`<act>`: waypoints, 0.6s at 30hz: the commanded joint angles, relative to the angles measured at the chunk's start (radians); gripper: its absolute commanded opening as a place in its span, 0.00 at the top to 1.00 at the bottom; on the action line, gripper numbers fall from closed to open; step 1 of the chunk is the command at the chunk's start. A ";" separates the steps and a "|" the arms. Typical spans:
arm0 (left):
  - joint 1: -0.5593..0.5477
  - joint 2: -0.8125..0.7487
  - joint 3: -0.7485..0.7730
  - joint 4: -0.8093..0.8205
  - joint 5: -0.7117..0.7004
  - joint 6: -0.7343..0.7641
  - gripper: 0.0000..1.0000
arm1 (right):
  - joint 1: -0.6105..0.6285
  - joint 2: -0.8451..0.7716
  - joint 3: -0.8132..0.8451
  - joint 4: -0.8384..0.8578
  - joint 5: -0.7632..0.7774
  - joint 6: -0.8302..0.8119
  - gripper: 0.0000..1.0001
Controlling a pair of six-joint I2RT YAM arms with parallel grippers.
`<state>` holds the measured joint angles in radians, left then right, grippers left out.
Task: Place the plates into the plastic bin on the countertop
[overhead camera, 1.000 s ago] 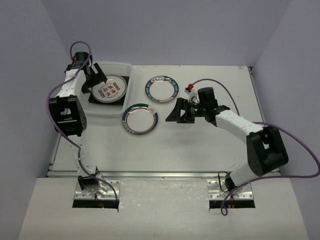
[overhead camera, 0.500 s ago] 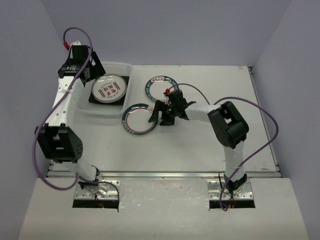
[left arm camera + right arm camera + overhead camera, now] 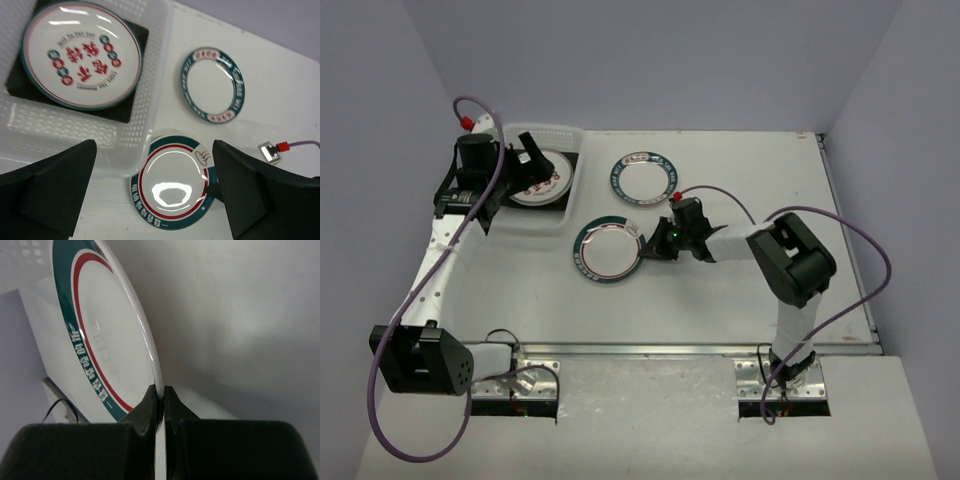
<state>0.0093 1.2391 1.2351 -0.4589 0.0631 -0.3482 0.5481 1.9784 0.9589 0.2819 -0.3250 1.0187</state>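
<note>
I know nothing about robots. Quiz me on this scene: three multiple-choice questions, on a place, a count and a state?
1. Where is the red-marked plate? A in the bin; B on the bare table; C under the table.
2. How many plates are outside the bin? A one; B two; C four.
3. The right tool is: A wide open; B shut on a plate's rim; C out of view.
Answers: 1 A, it lies there on a dark square plate. 2 B, the far plate and the near plate. 3 B, it pinches the near plate's rim.
</note>
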 commanded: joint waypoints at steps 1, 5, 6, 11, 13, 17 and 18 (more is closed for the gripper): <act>-0.013 -0.048 -0.099 0.133 0.318 -0.038 0.00 | -0.056 -0.240 -0.194 0.031 0.050 -0.012 1.00; -0.115 -0.026 -0.187 0.179 0.499 -0.023 0.00 | -0.176 -0.431 -0.317 0.075 -0.157 -0.016 1.00; -0.148 -0.016 -0.188 0.174 0.512 -0.010 0.00 | -0.195 -0.453 -0.328 0.093 -0.224 -0.017 1.00; -0.213 0.022 -0.182 0.151 0.481 0.008 0.00 | -0.246 -0.565 -0.337 0.162 -0.429 -0.080 1.00; -0.220 0.032 -0.186 0.151 0.478 0.005 0.00 | -0.247 -0.599 -0.336 0.196 -0.474 -0.083 1.00; -0.250 0.061 -0.186 0.144 0.495 0.015 0.07 | -0.246 -0.619 -0.332 0.318 -0.547 -0.024 1.00; -0.256 0.064 -0.185 0.133 0.484 0.020 0.10 | -0.246 -0.624 -0.335 0.336 -0.553 -0.016 1.00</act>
<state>-0.2191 1.2858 1.0374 -0.3565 0.5369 -0.3507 0.2996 1.3927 0.6079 0.4219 -0.7354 0.9713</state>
